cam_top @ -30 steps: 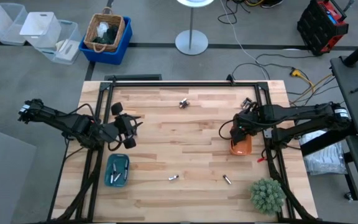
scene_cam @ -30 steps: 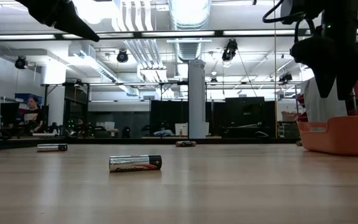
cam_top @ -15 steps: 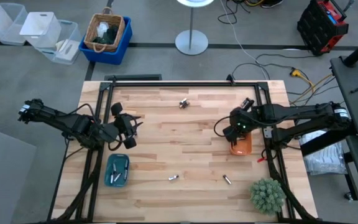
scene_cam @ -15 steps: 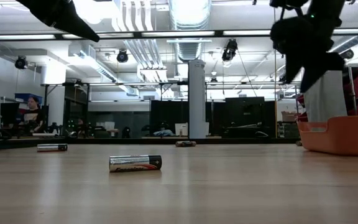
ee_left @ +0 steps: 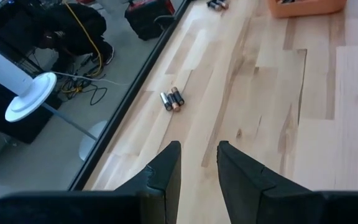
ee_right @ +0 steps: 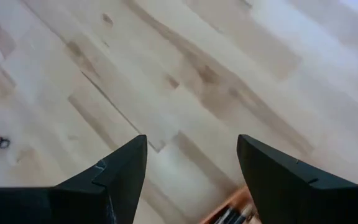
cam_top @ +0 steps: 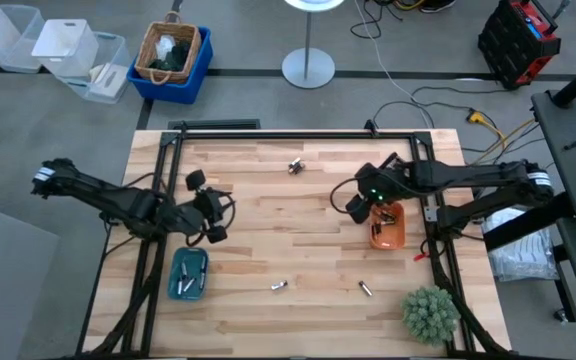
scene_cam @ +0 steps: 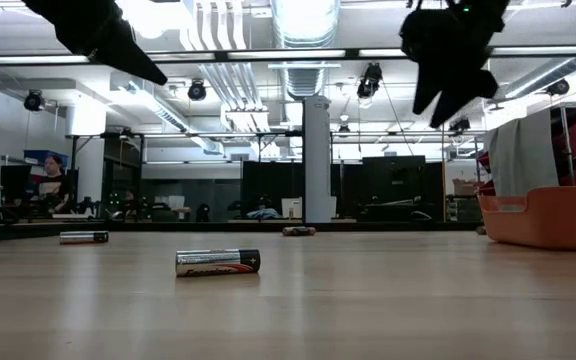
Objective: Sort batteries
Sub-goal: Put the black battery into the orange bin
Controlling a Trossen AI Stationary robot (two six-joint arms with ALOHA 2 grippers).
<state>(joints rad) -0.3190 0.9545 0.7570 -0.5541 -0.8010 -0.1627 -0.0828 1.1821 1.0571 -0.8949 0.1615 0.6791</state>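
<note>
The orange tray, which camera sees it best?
The high view: the whole orange tray shows beside the right gripper. The low view shows only its side wall; the left wrist view just an edge, the right wrist a corner.

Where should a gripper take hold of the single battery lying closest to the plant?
Grip that battery across its round middle, coming straight down from above. It lies flat and alone on the table, angled diagonally, so the fingers should close across its short width.
</note>
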